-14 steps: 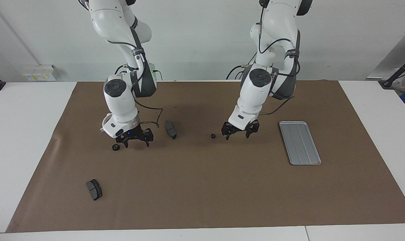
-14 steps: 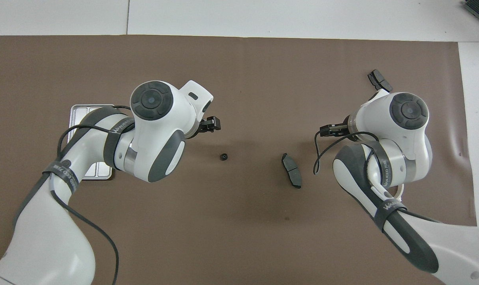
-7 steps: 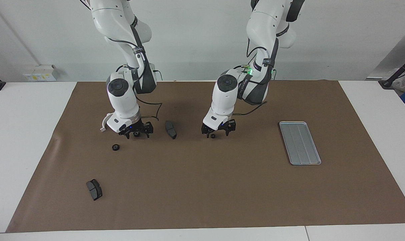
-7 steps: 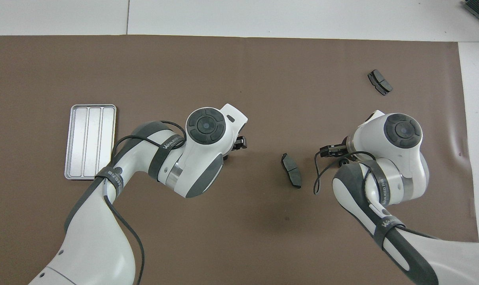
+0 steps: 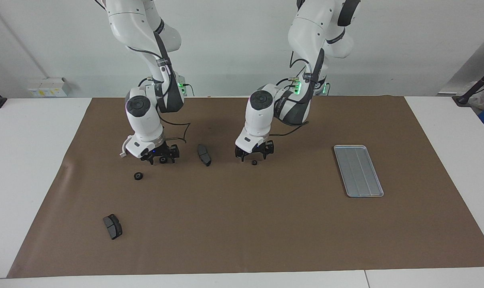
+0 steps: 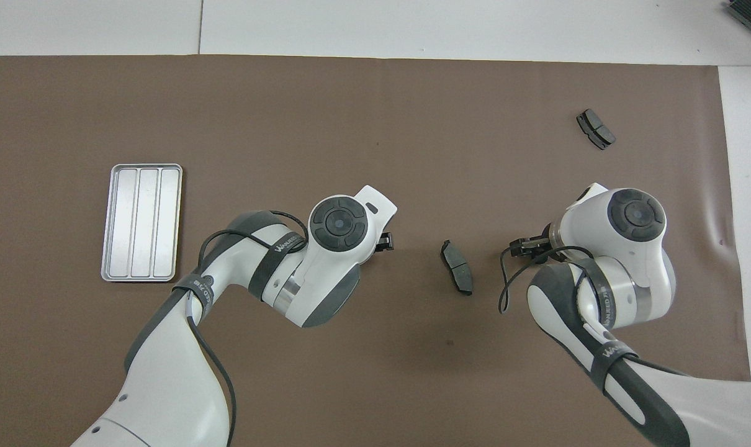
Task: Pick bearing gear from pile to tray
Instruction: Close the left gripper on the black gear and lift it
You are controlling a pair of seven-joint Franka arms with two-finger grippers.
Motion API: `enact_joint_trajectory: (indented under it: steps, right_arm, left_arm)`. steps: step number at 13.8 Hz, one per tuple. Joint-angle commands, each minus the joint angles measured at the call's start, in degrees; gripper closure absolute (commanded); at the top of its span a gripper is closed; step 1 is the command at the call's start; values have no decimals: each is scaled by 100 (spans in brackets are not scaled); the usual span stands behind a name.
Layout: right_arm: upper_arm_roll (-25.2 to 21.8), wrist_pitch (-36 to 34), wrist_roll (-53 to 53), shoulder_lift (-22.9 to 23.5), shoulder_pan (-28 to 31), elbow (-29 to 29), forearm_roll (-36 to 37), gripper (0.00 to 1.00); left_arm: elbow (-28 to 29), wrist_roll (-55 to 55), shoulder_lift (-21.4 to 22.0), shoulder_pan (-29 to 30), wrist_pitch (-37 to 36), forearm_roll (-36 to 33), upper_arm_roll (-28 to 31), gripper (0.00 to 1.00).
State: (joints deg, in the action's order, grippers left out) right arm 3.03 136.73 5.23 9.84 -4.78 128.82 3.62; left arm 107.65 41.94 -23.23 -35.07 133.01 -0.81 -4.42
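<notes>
A small black bearing gear (image 5: pixel 254 162) lies on the brown mat, and my left gripper (image 5: pixel 253 154) hangs low right over it, open, with a finger to each side. My right gripper (image 5: pixel 161 159) is low over the mat toward the right arm's end, fingers apart around a small dark round part (image 5: pixel 162 160). Another gear (image 5: pixel 138 176) lies loose beside it, farther from the robots. The silver ribbed tray (image 5: pixel 358 170) (image 6: pixel 141 222) lies toward the left arm's end and holds nothing. In the overhead view the arms hide the gears; only the tips of the left gripper (image 6: pixel 385 241) and right gripper (image 6: pixel 527 246) show.
One dark grey curved pad (image 5: pixel 204 155) (image 6: pixel 457 267) lies between the two grippers. A second pad (image 5: pixel 113 226) (image 6: pixel 595 129) lies farther from the robots, toward the right arm's end. The brown mat (image 5: pixel 242 224) covers the white table.
The left gripper swung from near the tray to over the gear and came down. The right gripper moved away from the loose gear, toward the robots, and its fingers drew in a little.
</notes>
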Motion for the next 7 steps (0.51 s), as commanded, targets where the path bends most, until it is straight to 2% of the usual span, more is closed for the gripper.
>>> enact_joint_trajectory:
  steps: [1, 5, 7]
  right_arm:
    - [67, 144, -215, -193, 126, 265, -28, 25]
    - [67, 135, -224, -263, 117, 380, -28, 30]
    - [67, 135, -250, -264, 117, 389, -28, 39]
  left_arm:
    - [160, 139, 82, -87, 217, -103, 81, 8]
    - [213, 130, 56, -79, 506, -103, 81, 21]
    - [318, 121, 55, -87, 585, -112, 81, 24]
